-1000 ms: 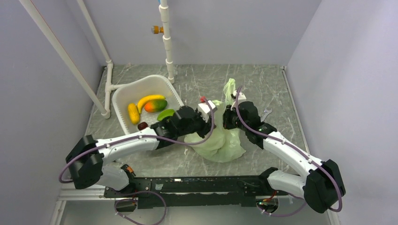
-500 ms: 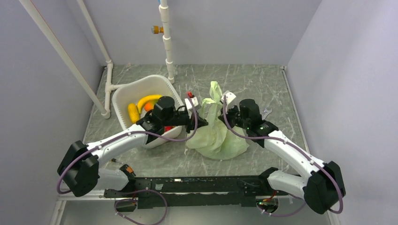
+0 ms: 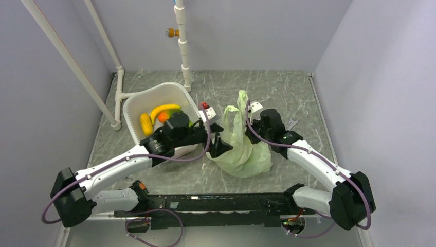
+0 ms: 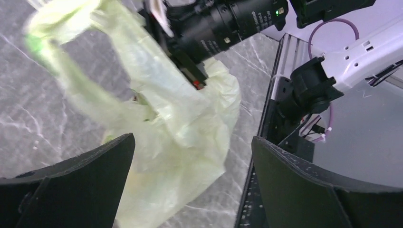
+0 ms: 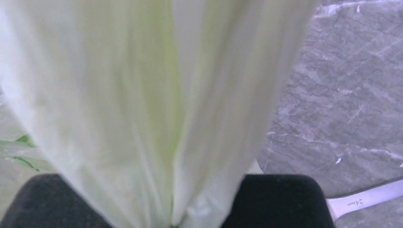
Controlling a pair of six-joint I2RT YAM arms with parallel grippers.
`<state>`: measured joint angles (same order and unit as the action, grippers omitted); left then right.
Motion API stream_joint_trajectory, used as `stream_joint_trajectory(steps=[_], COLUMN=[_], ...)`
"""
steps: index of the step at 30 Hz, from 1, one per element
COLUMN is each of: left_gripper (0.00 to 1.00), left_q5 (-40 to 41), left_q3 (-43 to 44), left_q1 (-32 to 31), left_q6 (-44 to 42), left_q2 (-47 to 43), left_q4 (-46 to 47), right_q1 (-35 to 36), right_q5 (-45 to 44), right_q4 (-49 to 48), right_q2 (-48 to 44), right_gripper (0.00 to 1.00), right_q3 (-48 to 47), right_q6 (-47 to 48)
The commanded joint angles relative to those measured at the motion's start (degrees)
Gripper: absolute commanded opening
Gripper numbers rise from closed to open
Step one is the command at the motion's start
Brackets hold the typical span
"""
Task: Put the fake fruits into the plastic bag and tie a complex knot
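Observation:
The pale-green plastic bag slumps on the table's middle, its handle loops standing up. My right gripper is shut on the bag's bunched upper part, and the film fills the right wrist view down to my gripper. My left gripper is open just left of the bag with nothing between its fingers; in its wrist view the bag lies beyond the open gripper. Fake fruits, a banana and an orange-red mango, lie in the basin. No knot shows.
The white basin stands tilted at the back left, partly under my left arm. A metal wrench lies right of the right gripper, and shows too as the wrench. White pipes rise at the back.
My left gripper has let go of the bag and opened, rising slightly. The right gripper has stayed shut on the bag, whose handles shifted a little.

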<state>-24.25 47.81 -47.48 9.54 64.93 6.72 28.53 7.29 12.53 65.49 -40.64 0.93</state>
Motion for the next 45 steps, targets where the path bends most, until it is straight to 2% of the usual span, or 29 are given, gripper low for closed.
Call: stream_joint_trajectory(steps=[1, 3, 5, 8, 11, 14, 17, 21, 26, 32, 38, 42, 45], left_gripper=[0.99, 0.99, 0.99, 0.99, 0.99, 0.99, 0.99, 0.99, 0.99, 0.99, 0.99, 0.99, 0.99], left_q5=[17.9, 22.9, 24.0, 27.9, 33.0, 36.1, 35.4, 30.5, 29.5, 28.2, 23.3, 24.1, 24.1], left_q3=[7.9, 12.6, 15.8, 17.8, 19.8, 18.7, 18.8, 14.7, 13.6, 14.5, 10.9, 10.4, 10.0], left_q1=[-7.5, -8.8, -9.5, -10.7, -10.9, -10.8, -10.4, -10.7, -11.3, -10.7, -10.7, -10.0, -6.5], left_q6=[7.4, 10.1, 11.1, 12.6, 15.6, 15.8, 13.9, 12.6, 15.1, 19.9, 19.6, 21.8, 27.2], left_q2=[5.0, 9.6, 13.0, 15.8, 18.6, 18.0, 14.6, 7.3, 3.9, 7.1, 8.0, 9.3, 11.4], left_q4=[-11.3, -15.4, -16.8, -16.5, -20.3, -22.0, -23.1, -19.6, -24.5, -28.1, -17.5, -16.2, -18.0], right_q1=[0.2, 0.4, 0.6, 1.0, 1.1, 1.0, 1.0, 1.0, 1.1, 1.1, 1.0, 1.1, 1.1], right_q5=[-2.0, -3.0, -3.9, -4.5, -5.2, -6.8, -7.2, -6.4, -5.9, -4.8, -5.2, -4.2, -4.2], right_q4=[0.3, 1.3, 1.7, 1.7, 1.7, 2.7, 3.7, 3.9, 3.4, 2.6, 3.3, 3.4, 3.8], right_q2=[-2.2, -1.8, -1.3, -1.1, -1.3, -1.9, -3.4, -4.7, -5.6, -6.4, -7.1, -8.2, -9.3], right_gripper=[0.00, 0.00, 0.00, 0.00, 0.00, 0.00, 0.00, 0.00, 0.00, 0.00, 0.00, 0.00, 0.00], right_q3=[-4.3, -5.2, -5.6, -5.9, -6.0, -5.5, -4.6, -3.9, -4.4, -4.9, -4.6, -3.6, -3.1], right_q6=[-7.2, -8.6, -9.7, -10.6, -10.9, -10.7, -11.2, -12.9, -14.8, -17.6, -17.1, -16.9, -17.0])
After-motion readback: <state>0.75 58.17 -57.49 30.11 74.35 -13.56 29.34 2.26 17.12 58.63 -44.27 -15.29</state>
